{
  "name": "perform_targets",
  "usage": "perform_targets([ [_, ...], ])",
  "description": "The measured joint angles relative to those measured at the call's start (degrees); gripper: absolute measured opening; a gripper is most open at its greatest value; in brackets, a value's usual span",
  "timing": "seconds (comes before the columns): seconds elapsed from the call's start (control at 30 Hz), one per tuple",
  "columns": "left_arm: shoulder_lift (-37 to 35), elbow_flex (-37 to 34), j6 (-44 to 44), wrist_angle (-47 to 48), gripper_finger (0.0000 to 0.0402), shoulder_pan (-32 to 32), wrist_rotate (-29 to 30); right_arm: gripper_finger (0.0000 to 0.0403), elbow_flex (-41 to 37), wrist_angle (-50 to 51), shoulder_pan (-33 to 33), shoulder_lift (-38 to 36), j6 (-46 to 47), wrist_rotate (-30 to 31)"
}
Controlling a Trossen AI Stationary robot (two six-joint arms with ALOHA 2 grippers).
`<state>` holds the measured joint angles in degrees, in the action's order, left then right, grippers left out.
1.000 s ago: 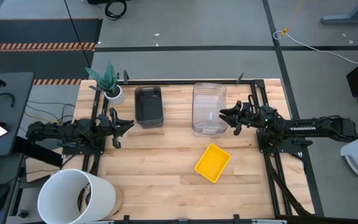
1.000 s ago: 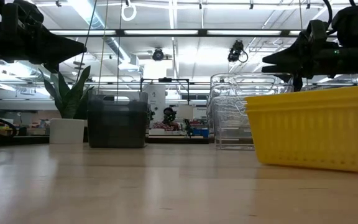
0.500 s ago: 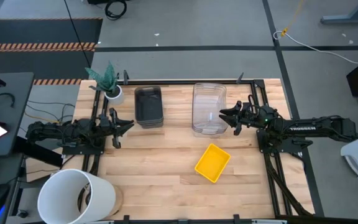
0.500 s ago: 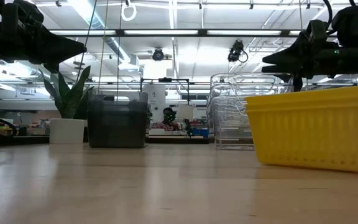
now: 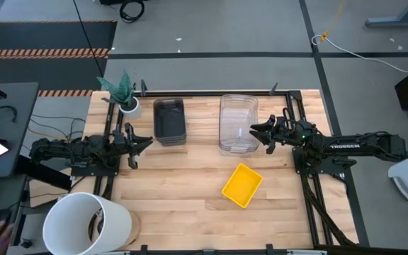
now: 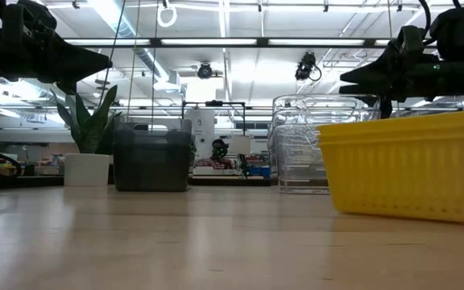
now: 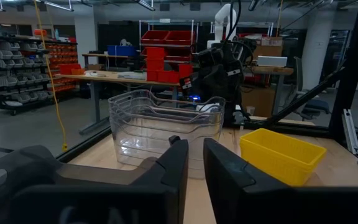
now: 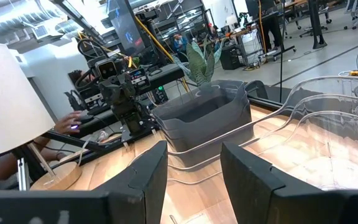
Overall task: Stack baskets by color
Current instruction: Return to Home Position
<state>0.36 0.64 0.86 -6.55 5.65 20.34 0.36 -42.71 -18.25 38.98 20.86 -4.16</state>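
A nested stack of clear baskets [image 5: 238, 124] stands on its bottom at the far middle of the table. A dark grey basket [image 5: 169, 120] stands to its left. One yellow basket [image 5: 242, 185] rests open side up, turned askew, nearer the front. My right gripper [image 5: 253, 131] hovers level and open over the clear stack's right rim, above it in the low view [image 6: 343, 78]. My left gripper [image 5: 147, 142] is held level at the table's left, just short of the grey basket. Its fingers [image 7: 196, 168] stand a narrow gap apart with nothing between them.
A lamp with a big white shade [image 5: 87, 225] stands at the near left corner and a small plant pot [image 5: 128, 106] at the far left. Black frame rails [image 5: 304, 177] run along both sides. A person's hand [image 8: 73, 124] shows beyond the left edge. Bare wood lies in front of the baskets.
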Motion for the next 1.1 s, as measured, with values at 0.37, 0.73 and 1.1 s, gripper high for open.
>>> perform_targets([
  [0.37,0.0,0.0,0.0,0.0,0.0058,0.0,0.0,0.0154,0.0,0.0,0.0,0.0,0.0,0.0],
  [0.73,0.0,0.0,0.0,0.0,0.0054,0.0,0.0,0.0154,0.0,0.0,0.0,0.0,0.0,0.0],
  [1.1,0.0,0.0,0.0,0.0,0.0061,0.0,0.0,0.0154,0.0,0.0,0.0,0.0,0.0,0.0],
])
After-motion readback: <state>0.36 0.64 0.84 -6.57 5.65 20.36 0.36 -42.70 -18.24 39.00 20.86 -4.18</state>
